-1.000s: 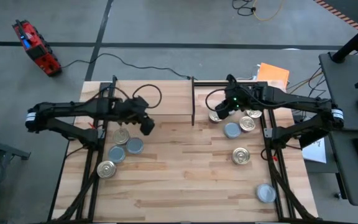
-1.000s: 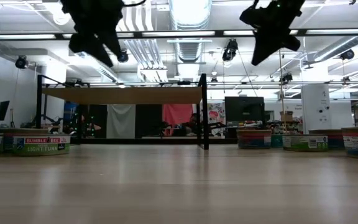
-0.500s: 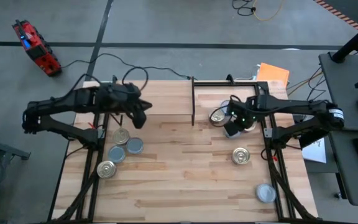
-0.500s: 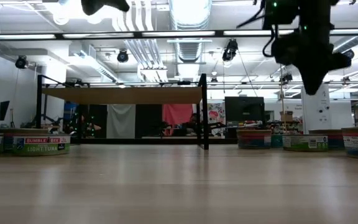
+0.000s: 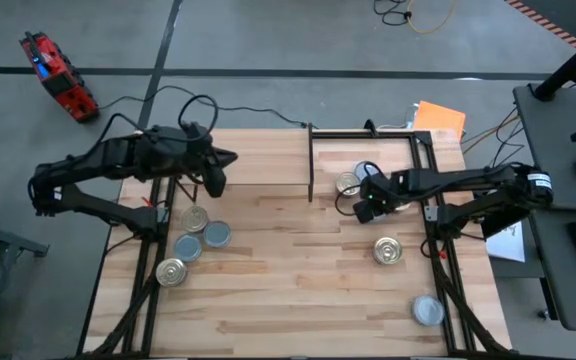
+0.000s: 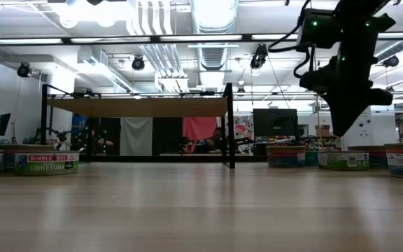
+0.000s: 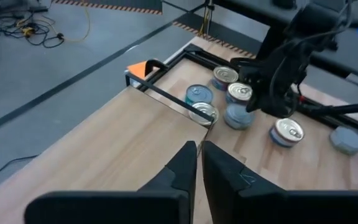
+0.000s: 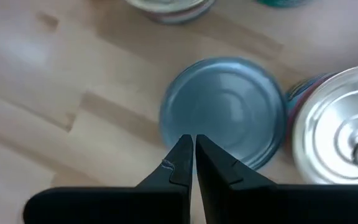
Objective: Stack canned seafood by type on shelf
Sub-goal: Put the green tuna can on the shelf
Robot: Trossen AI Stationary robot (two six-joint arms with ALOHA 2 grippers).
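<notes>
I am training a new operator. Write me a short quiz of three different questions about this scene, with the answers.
1. True or false: the right gripper is shut and holds nothing.
2. What lies directly under the right gripper's tips? A) a blue-grey lidded tin B) a golden tin C) the shelf
3. How many tins lie in the cluster near the left arm, seen from above?

Key
1. True. The fingers meet above the tin, with nothing between them.
2. A.
3. Four. The left gripper is also shut and empty, over the shelf board.
</notes>
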